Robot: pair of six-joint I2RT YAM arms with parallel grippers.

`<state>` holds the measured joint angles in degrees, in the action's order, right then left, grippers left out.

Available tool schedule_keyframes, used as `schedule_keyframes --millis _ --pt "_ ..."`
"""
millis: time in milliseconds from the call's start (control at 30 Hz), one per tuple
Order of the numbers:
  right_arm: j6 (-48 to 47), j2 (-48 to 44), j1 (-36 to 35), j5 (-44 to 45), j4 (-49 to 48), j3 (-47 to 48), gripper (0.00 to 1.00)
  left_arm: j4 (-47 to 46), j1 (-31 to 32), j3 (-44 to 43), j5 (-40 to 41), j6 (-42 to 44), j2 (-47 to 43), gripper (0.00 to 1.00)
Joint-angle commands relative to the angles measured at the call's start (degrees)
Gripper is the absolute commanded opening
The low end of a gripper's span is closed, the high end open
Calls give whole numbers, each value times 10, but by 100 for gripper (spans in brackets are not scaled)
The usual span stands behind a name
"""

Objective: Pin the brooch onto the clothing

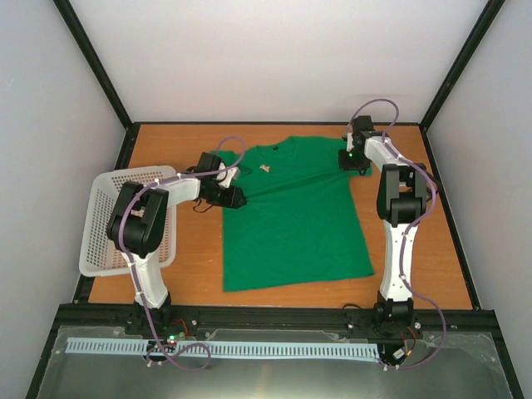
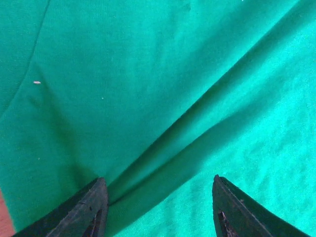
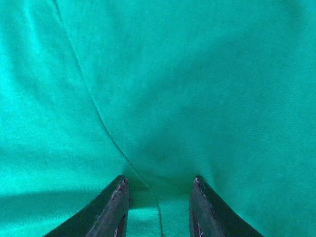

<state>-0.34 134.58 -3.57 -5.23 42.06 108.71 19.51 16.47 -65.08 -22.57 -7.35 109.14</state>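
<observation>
The clothing [image 1: 295,216], a bright green T-shirt, lies spread flat in the middle of the table. The brooch [image 1: 266,169], a tiny pale ornament, rests on its chest just below the dark neckline. My left gripper [image 1: 235,198] is at the shirt's left sleeve. In the left wrist view my left gripper [image 2: 158,183] is open, its fingers wide apart on the fabric [image 2: 148,74] with a diagonal fold between them. My right gripper [image 1: 352,163] is at the right sleeve. In the right wrist view my right gripper [image 3: 160,180] is part open over a puckered bunch of cloth [image 3: 163,98] crossed by a seam.
A white mesh basket [image 1: 100,237] stands at the left table edge beside the left arm. The wooden tabletop [image 1: 191,274] is ringed by a black frame and grey walls. A small white speck [image 2: 37,82] lies on the fabric in the left wrist view.
</observation>
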Motion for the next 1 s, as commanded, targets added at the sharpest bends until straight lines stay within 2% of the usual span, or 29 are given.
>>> schedule_keyframes --millis 0,200,333,400,600,733,900,967 --pt "-11 -18 -5 -49 12 -9 36 47 -5 -26 -29 -4 -14 61" --pt "43 -33 -51 -143 0 70 43 56 -15 -180 -37 -5 16 63" --pt "131 -34 -88 -302 -126 43 51 52 -32 -253 -46 -15 75 63" --pt "184 -21 -99 -348 -185 40 54 48 -41 -268 -46 -22 99 63" --pt "267 49 -141 -395 -213 94 54 41 -66 -258 -52 -27 141 63" --pt "245 82 -146 -344 -178 134 51 40 -67 -227 -41 -19 140 63" --pt "177 166 -147 -249 -70 273 43 46 -76 -178 -32 -34 141 63" --pt "174 187 -146 -196 -38 302 40 46 -81 -158 -24 -43 135 62"
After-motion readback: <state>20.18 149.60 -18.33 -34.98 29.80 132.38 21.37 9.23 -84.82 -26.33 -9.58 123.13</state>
